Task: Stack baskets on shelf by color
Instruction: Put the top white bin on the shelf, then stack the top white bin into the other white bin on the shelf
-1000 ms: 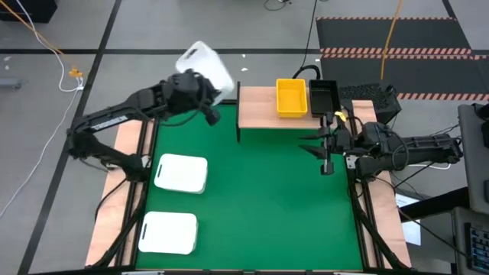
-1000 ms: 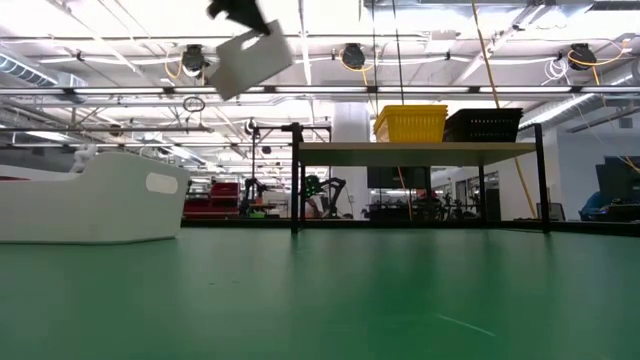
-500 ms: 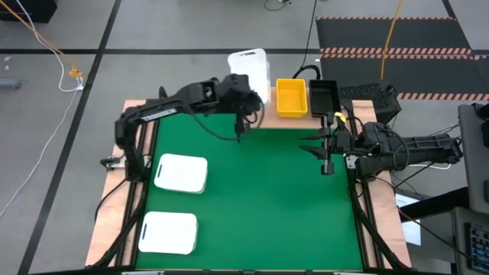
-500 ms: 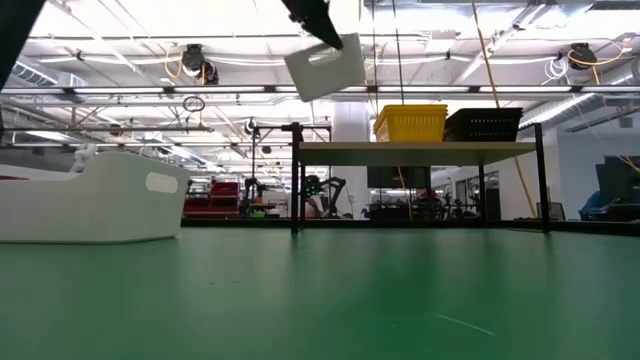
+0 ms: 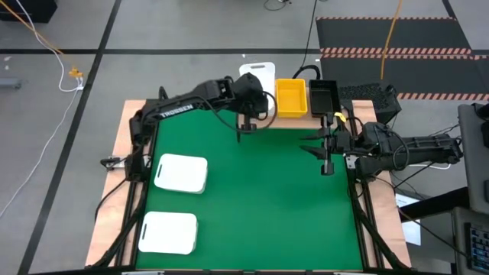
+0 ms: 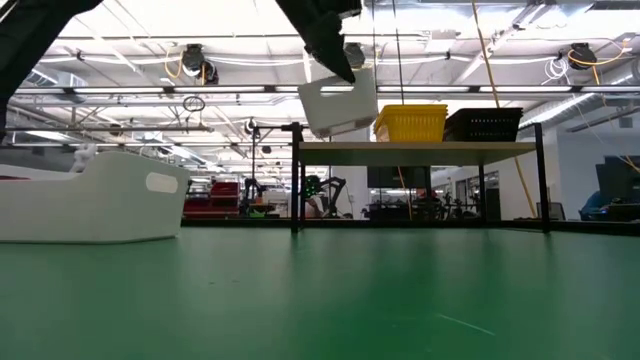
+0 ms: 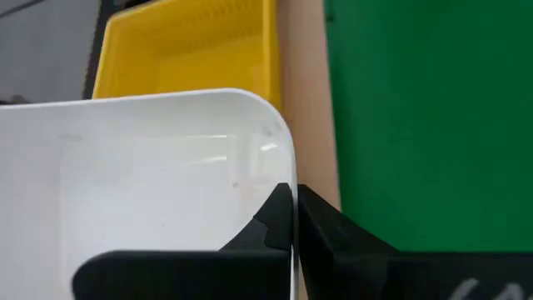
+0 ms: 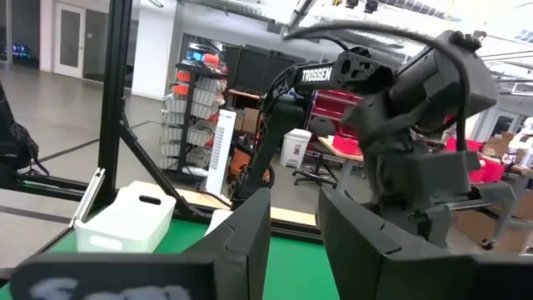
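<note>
One white basket (image 5: 257, 75) pinched by its rim in left gripper (image 7: 293, 218), tilted just above shelf (image 6: 420, 147), beside yellow basket (image 5: 291, 97). Right gripper (image 5: 327, 156) parted, empty, near table's right edge.

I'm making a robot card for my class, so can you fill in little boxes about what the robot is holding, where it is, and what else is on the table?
held thing: white basket, pinched at its rim by the left tool
where: in the air over the shelf, beside the yellow basket
on the shelf: yellow basket, then black basket, side by side
on the green table: two more white baskets, near the left edge
right tool: empty, fingers apart, waiting over the table's right side
</note>
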You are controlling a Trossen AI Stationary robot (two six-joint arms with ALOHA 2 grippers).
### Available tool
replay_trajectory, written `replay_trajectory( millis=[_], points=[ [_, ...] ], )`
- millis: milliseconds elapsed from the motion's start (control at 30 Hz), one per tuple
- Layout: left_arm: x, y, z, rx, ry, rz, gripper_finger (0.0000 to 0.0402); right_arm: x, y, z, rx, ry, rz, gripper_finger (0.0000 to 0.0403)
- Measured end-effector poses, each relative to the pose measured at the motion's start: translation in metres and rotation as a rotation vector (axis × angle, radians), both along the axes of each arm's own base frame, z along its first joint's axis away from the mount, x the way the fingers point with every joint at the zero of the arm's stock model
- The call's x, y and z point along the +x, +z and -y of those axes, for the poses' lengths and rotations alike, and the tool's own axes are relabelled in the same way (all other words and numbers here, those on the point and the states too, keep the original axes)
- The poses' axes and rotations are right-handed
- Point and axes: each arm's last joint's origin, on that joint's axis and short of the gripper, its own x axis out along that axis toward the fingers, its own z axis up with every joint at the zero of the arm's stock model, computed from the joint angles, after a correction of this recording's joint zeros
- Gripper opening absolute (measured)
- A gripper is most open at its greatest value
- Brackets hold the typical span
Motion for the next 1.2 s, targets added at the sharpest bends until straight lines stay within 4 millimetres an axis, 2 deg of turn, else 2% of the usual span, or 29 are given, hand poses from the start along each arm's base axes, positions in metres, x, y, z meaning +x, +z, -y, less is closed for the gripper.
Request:
replay_trajectory(
  millis=[533, 767, 1000, 1200],
  points=[
    [-0.003, -0.001, -0.006, -0.058, 0.050, 0.008, 0.0007, 0.000, -0.001, 0.000, 0.008, 0.001, -0.012, 0.0100],
    [0.008, -0.021, -0.011, -0.075, 0.059, -0.041, 0.0013, 0.000, -0.002, 0.000, 0.015, 0.002, -0.020, 0.0100],
    [0.010, -0.027, -0.015, -0.062, 0.083, -0.059, 0.0074, 0.000, -0.003, 0.000, 0.014, 0.002, -0.031, 0.0100],
    [-0.001, -0.003, -0.009, -0.010, 0.121, -0.001, 0.0143, 0.001, -0.005, 0.000, 0.010, 0.002, -0.049, 0.0100]
  ],
)
